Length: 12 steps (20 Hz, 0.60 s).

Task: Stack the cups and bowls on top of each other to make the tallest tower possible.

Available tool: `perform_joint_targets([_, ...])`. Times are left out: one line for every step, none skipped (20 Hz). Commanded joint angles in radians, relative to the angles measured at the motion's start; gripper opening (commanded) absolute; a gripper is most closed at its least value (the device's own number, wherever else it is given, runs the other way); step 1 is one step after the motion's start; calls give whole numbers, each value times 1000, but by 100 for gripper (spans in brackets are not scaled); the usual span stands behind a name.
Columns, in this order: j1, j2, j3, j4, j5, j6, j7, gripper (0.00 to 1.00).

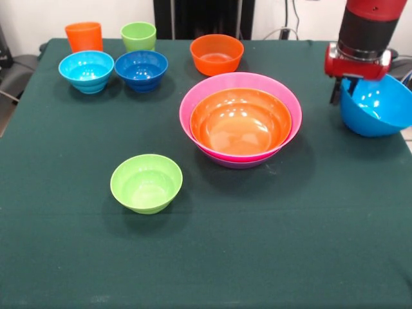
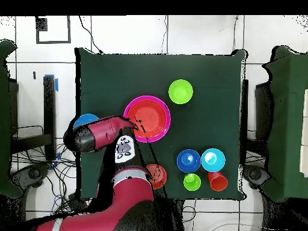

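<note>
Claw [image 1: 335,96] gripping big blue bowl [image 1: 378,106], tilted

This looks like a robotics lab or test room, not a home. The counter [image 1: 58,257] is draped in a dark green cloth and stands on a pale tiled floor [image 2: 198,36] with loose cables [image 2: 42,168] trailing across it. A red and black robot arm [image 2: 114,198] is mounted at one side of the counter. Dark chairs [image 2: 283,126] stand on both flanks, and a black square outline [image 2: 53,30] is marked on the floor.
</note>
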Motion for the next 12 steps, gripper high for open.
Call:
perform_joint_targets([-74, -160, 134, 118, 83, 237, -57, 0])
perform_joint_targets([-74, -172, 135, 120, 85, 256, -62, 0])
perform_joint_targets([-69, -185, 131, 121, 88, 272, -58, 0])
perform_joint_targets([-63, -197, 127, 122, 89, 285, -53, 0])
perform_joint_targets([-58, -208, 123, 123, 90, 298, -47, 0])
perform_joint_targets([-54, -216, 121, 126, 94, 302, -38, 0])
perform_joint_targets([-52, -223, 120, 131, 98, 304, -31, 0])
perform_joint_targets([-52, -227, 120, 135, 103, 304, -25, 0])
perform_joint_targets([-51, -228, 120, 137, 104, 304, -22, 0])
perform_joint_targets([-50, -231, 120, 141, 106, 302, -18, 0])
perform_joint_targets([-50, -234, 121, 144, 108, 300, -17, 0])
perform_joint_targets([-51, -236, 122, 149, 110, 294, -16, 0])
